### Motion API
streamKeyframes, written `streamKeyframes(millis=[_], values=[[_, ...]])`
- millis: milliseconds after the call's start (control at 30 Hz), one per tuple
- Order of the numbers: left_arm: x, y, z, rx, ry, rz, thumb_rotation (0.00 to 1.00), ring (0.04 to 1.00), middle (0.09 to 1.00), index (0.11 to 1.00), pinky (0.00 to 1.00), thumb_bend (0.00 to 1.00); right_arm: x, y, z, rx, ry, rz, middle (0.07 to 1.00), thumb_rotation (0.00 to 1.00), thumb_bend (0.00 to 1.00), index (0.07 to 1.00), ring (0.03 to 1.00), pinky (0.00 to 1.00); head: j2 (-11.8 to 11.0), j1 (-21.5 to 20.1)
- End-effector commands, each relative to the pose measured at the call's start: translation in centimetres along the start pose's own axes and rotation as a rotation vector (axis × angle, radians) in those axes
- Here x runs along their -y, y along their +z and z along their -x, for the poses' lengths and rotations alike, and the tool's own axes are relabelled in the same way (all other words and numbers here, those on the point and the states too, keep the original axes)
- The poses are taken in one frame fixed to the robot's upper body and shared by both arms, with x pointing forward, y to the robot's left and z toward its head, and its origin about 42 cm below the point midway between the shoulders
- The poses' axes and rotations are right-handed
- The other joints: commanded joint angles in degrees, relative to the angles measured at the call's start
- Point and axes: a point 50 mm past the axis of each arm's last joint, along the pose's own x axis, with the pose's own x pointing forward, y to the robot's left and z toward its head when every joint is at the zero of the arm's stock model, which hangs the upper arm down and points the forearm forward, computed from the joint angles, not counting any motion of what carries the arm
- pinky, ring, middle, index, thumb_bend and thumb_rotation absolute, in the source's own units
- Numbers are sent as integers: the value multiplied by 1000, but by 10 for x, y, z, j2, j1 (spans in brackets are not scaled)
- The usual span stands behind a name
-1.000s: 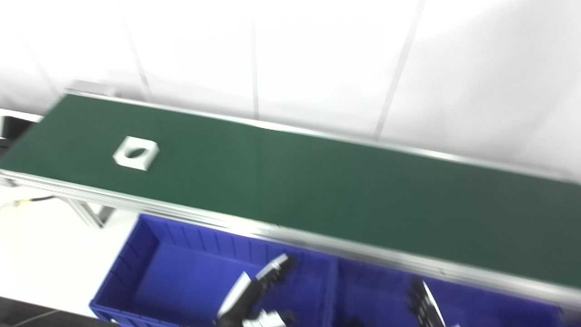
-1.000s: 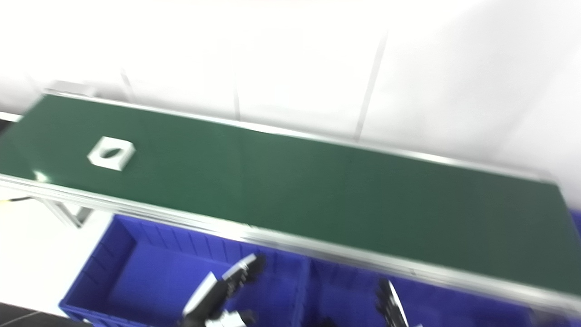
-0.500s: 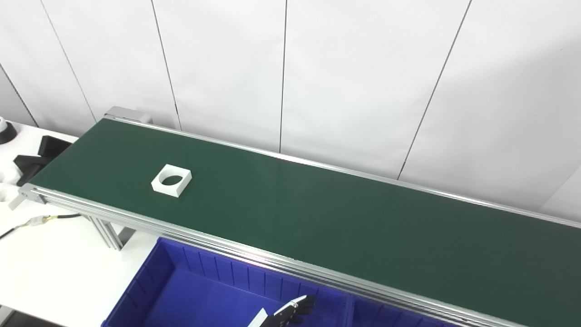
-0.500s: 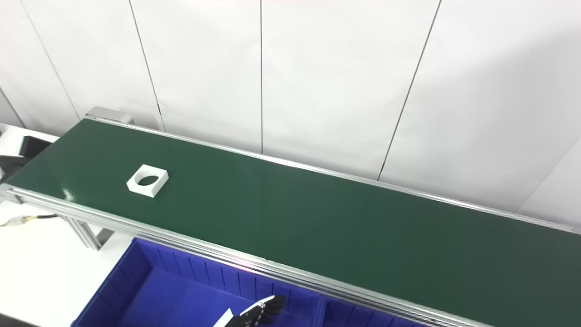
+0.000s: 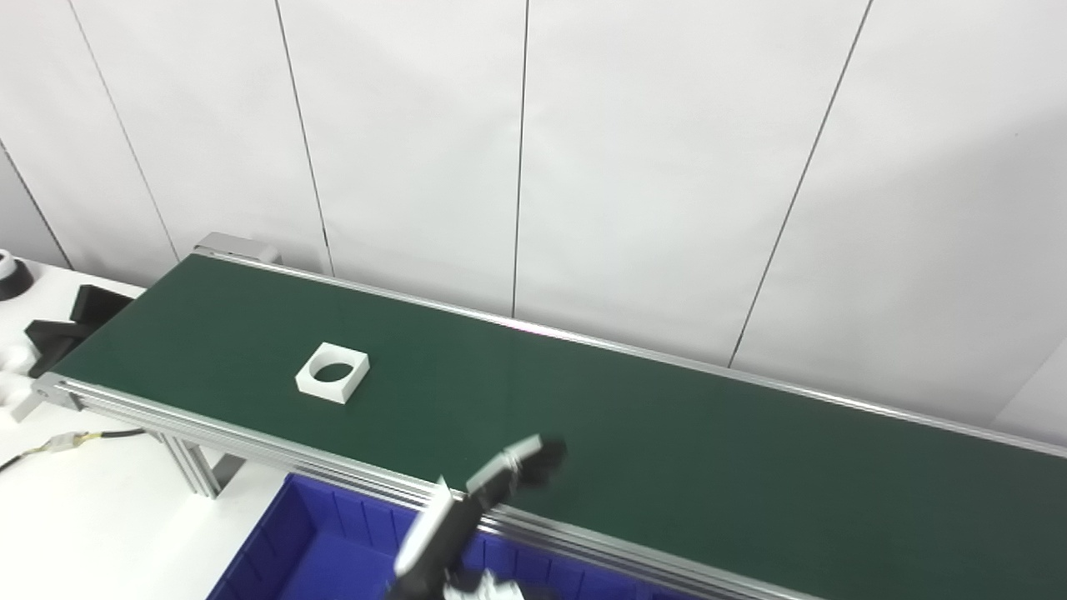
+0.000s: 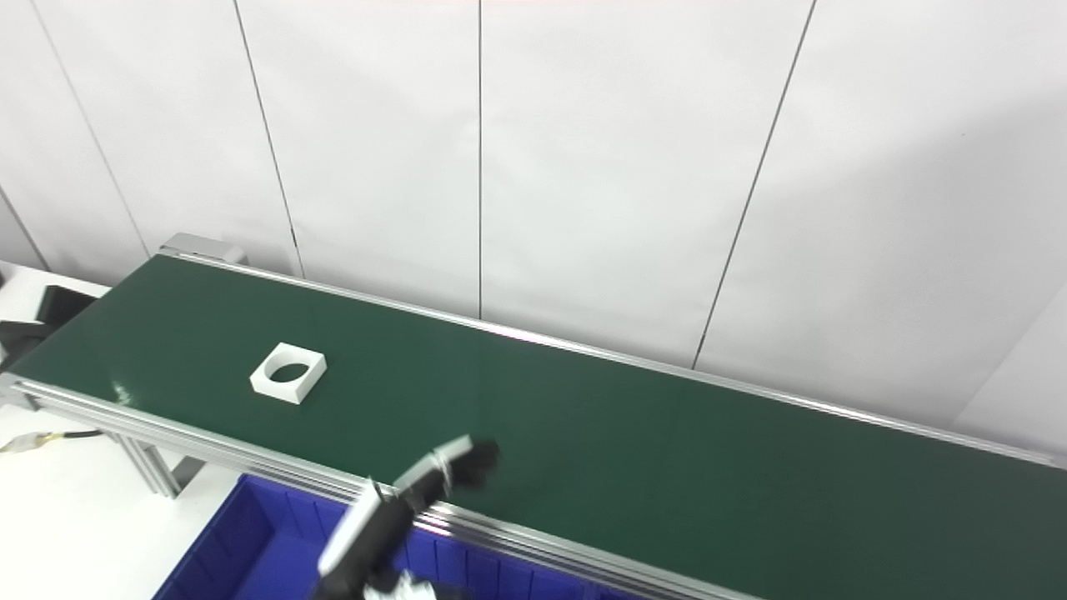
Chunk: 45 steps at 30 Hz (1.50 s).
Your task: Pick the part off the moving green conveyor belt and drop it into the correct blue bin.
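A white square part with a round hole (image 5: 332, 372) lies flat on the green conveyor belt (image 5: 667, 433) toward its left end; it also shows in the right eye view (image 6: 288, 372). My left hand (image 5: 500, 483) is blurred, reaches up over the belt's near rail with its fingers stretched out, and holds nothing. It is well to the right of the part and nearer to me. A blue bin (image 5: 308, 550) sits below the belt's near edge, mostly cut off by the picture's bottom. My right hand is out of view.
A white panelled wall (image 5: 633, 167) runs right behind the belt. Left of the belt, a white table (image 5: 75, 517) carries black blocks (image 5: 71, 321) and a cable (image 5: 67, 440). The conveyor's aluminium leg (image 5: 196, 467) stands beside the bin's left end.
The camera has tilted up, so less of the bins shows. My left hand has risen from over the bin to the belt's near edge. The part has travelled a little right along the belt.
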Motion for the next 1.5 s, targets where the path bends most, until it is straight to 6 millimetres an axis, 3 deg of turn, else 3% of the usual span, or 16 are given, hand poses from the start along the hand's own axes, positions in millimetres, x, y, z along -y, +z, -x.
streamKeyframes(millis=[0, 133, 333, 433, 700, 1067, 1467], values=[[-13, 16, -15, 106, 3, -29, 645, 870, 881, 896, 840, 852, 0, 9, -5, 86, -6, -3, 990, 331, 879, 979, 983, 971, 4, -9], [-39, 22, -30, 130, 19, -133, 686, 873, 889, 912, 834, 841, -3, 11, -8, 99, -10, -24, 963, 325, 908, 953, 943, 912, 16, -33], [-73, 19, -54, 96, -1, -290, 644, 908, 926, 931, 866, 824, -8, 15, -10, 119, -7, -43, 952, 321, 924, 938, 922, 881, 34, -57], [-90, 10, -69, 55, -33, -359, 573, 917, 940, 941, 863, 817, -10, 19, -11, 128, -12, -27, 939, 331, 946, 928, 897, 836, 46, -72], [-128, -20, -113, -18, -272, -618, 475, 896, 935, 938, 822, 820, -15, 27, -12, 158, -8, -42, 939, 300, 947, 932, 913, 881, 77, -98], [-163, -56, -158, -185, -324, -699, 352, 903, 932, 935, 811, 885, -13, 33, -9, 174, -2, -33, 922, 310, 936, 934, 927, 916, 104, -97], [-179, -79, -176, -354, -361, -762, 298, 909, 938, 936, 822, 958, -9, 32, -8, 173, 5, -15, 927, 354, 937, 934, 923, 888, 118, -79]])
